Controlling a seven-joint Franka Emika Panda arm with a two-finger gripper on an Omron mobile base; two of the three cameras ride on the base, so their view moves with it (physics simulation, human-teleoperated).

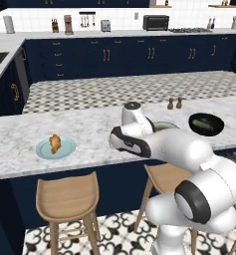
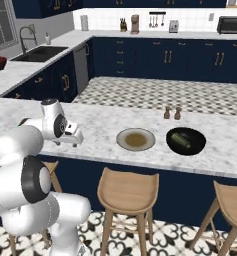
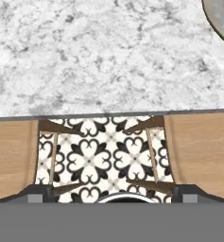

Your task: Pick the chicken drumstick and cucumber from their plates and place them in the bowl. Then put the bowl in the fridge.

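On the counter, left to right: the chicken drumstick on the blue plate, well left of the brown-centred plate; the open, empty fingers between them; the cucumber inside the black bowl just right.

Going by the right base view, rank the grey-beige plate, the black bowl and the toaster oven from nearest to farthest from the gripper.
From the gripper, at the counter's near edge on the left:
1. Grey-beige plate, empty, just to its right on the counter.
2. Black bowl, holding the cucumber, further right.
3. Toaster oven, on the back counter, far right.
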